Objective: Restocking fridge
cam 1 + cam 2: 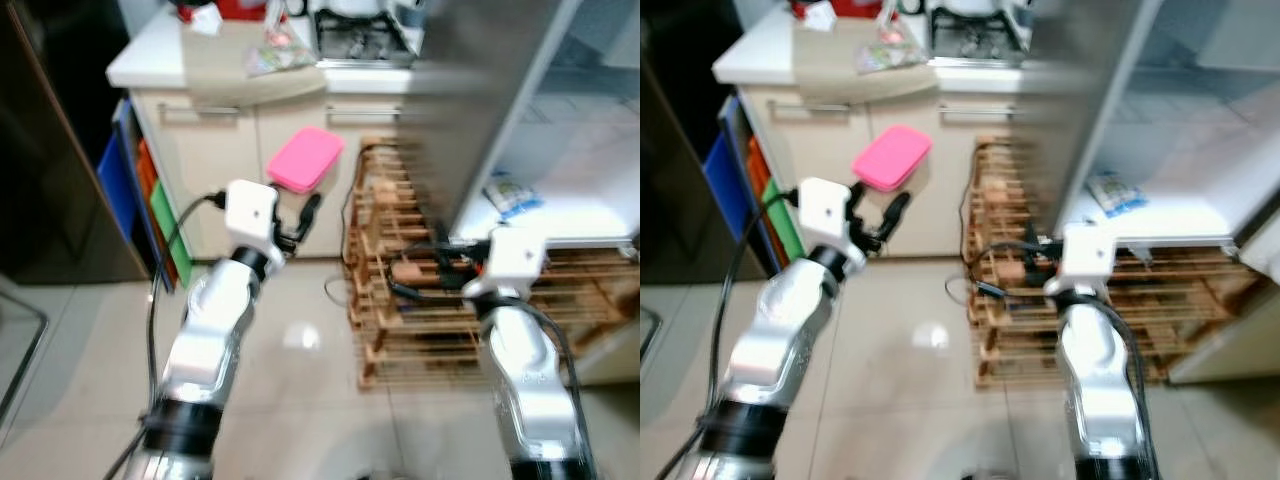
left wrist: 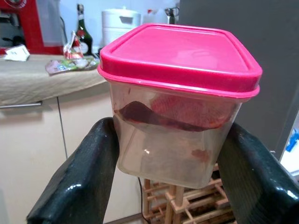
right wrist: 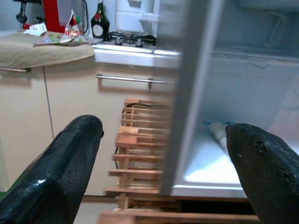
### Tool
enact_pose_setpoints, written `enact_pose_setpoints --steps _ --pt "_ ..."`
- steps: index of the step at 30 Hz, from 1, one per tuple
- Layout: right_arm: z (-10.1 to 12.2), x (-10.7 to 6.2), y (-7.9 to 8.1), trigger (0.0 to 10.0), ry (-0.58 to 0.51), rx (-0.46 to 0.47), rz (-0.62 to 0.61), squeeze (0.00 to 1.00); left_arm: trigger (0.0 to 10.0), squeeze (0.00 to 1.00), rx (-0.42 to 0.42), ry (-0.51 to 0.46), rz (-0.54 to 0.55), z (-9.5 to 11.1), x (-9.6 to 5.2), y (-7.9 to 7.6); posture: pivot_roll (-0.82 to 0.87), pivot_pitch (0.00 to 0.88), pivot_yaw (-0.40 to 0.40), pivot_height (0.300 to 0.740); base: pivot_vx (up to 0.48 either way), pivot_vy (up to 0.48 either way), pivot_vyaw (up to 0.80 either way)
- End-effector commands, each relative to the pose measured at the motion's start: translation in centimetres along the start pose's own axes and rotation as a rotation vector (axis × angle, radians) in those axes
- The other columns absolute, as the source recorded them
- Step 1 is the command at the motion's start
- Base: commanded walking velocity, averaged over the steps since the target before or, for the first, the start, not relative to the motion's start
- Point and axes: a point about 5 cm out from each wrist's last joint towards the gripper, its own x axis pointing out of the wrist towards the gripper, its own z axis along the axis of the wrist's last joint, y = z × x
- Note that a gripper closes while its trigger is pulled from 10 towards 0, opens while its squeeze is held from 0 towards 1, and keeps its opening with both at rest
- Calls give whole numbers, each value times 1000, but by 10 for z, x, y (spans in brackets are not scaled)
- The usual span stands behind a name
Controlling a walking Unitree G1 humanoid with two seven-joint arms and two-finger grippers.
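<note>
A clear plastic container with a pink lid (image 2: 180, 60) holds some dark red food. My left gripper (image 2: 173, 158) is shut on it, one black finger (image 2: 79, 182) on each side. In the head views the container (image 1: 305, 158) is held up in front of the cream cabinet, left of the open fridge. The fridge's grey side wall (image 1: 480, 100) stands between it and the white fridge shelf (image 1: 570, 220). My right gripper (image 1: 418, 272) is open and empty, low in front of the fridge's edge, and its fingers (image 3: 60, 163) frame the shelf.
A blue-and-white packet (image 1: 510, 193) lies on the fridge shelf. A wooden rack (image 1: 400, 320) stands on the tiled floor under and beside the fridge. A counter (image 1: 250, 60) with a hob (image 1: 360, 40) is behind. Coloured boards (image 1: 140, 190) lean at the cabinet's left.
</note>
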Motion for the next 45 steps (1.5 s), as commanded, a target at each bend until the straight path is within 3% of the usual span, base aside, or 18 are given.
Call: enact_pose_setpoints --steps 1,24,29,33,37,45 --pt "2 2 -5 10000 -13 -10 -11 0 10000 0 -5 -15 -27 3 5 -7 -127 0 22 740 0 -480 0" --pt "1 7 -3 10000 -22 -20 0 0 10000 0 8 -28 -49 2 16 -9 -134 0 28 740 0 -480 0" --pt "3 6 -2 10000 -29 -10 8 0 10000 0 8 -21 -17 1 21 -6 -137 0 28 740 0 0 0" --pt "-2 3 -3 10000 -11 5 15 0 10000 0 4 -18 -5 0 28 -11 -137 0 25 740 0 0 0" --pt "-1 1 2 10000 -11 27 57 0 10000 0 -22 -18 -32 -2 42 -26 -150 0 30 740 0 0 0" --pt "-13 -11 3 10000 50 23 136 0 10000 0 -14 -66 -72 14 59 -32 -173 0 41 740 367 0 0"
